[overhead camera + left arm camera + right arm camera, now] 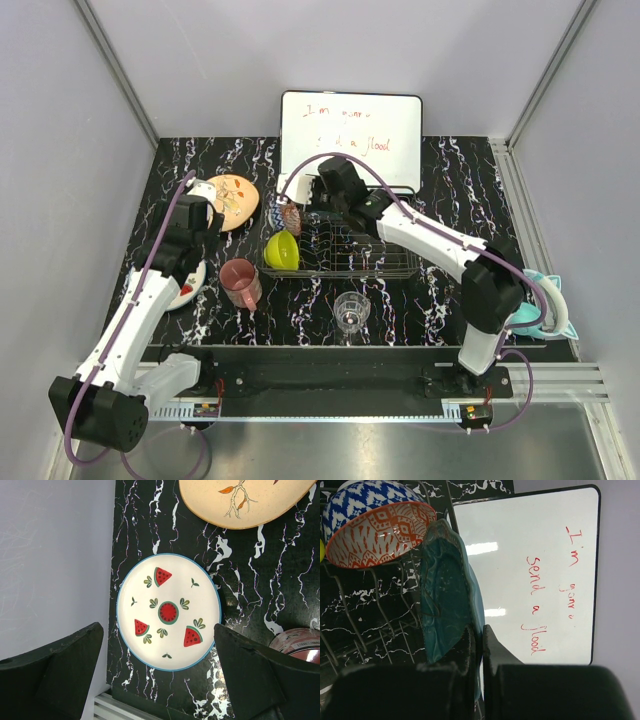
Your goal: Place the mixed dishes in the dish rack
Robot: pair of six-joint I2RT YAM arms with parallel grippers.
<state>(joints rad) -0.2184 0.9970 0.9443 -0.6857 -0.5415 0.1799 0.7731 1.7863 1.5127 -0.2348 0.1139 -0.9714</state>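
My right gripper (481, 635) is shut on the rim of a dark teal plate (445, 595), which stands on edge among the wires of the dish rack (365, 262) at its back left. A red and blue patterned bowl (375, 525) and a lime-green bowl (282, 250) lie in the rack. My left gripper (159, 650) is open and empty, hovering above the white plate with red slices (169, 612) at the table's left. The peach plate (236, 198) lies behind it. A pink mug (240, 282) and a clear glass (351, 310) stand in front of the rack.
A white whiteboard (350, 135) with red writing leans behind the rack, close to the teal plate. A pale teal scalloped dish (550, 305) sits at the table's right edge beside the right arm. The grey wall (50, 555) runs close beside the white plate.
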